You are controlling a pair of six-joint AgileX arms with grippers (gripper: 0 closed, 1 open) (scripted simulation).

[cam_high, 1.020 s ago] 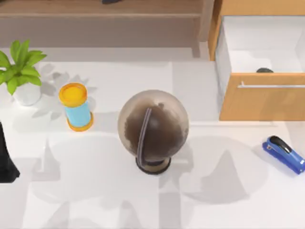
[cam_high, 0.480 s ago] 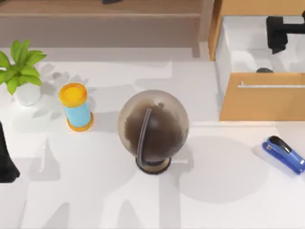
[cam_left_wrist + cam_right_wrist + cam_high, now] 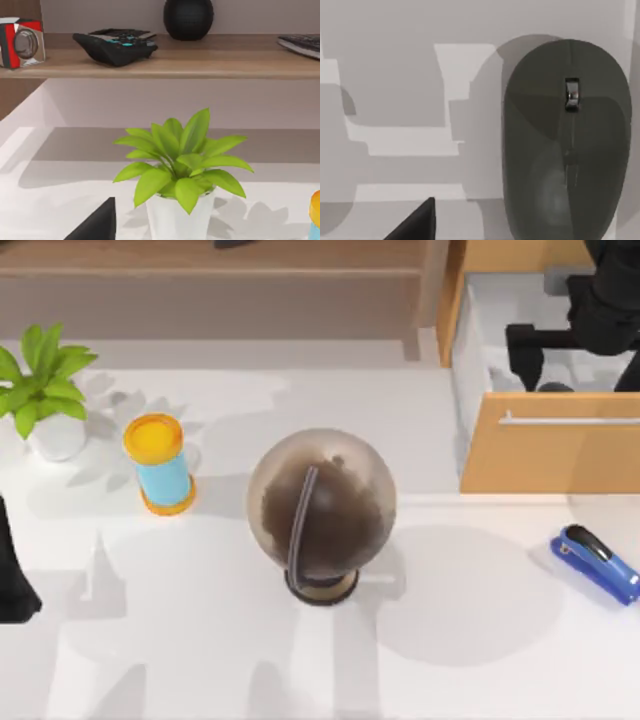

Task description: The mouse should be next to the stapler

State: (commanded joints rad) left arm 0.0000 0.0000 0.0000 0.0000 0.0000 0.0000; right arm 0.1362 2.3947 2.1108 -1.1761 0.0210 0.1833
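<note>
The mouse (image 3: 555, 387) is a dark grey dome lying in the open drawer (image 3: 500, 365) at the back right, just behind the drawer's front panel. In the right wrist view the mouse (image 3: 567, 140) lies on the drawer floor with its scroll wheel showing. My right gripper (image 3: 570, 355) hangs over the drawer just above the mouse, open and holding nothing. One black fingertip (image 3: 417, 222) shows beside the mouse, apart from it. The blue stapler (image 3: 596, 562) with a black top arm lies on the table at the right edge, in front of the drawer.
A big dark globe (image 3: 321, 505) stands mid-table. A yellow-lidded blue cylinder (image 3: 160, 465) and a potted plant (image 3: 42, 390) stand at the left. My left gripper (image 3: 12, 575) is parked at the left edge, facing the plant (image 3: 182, 165). The wooden drawer front (image 3: 550, 445) juts out over the table.
My right arm has come in from the upper right and moved left and lower over the open drawer, closer to the mouse. Nothing else has moved.
</note>
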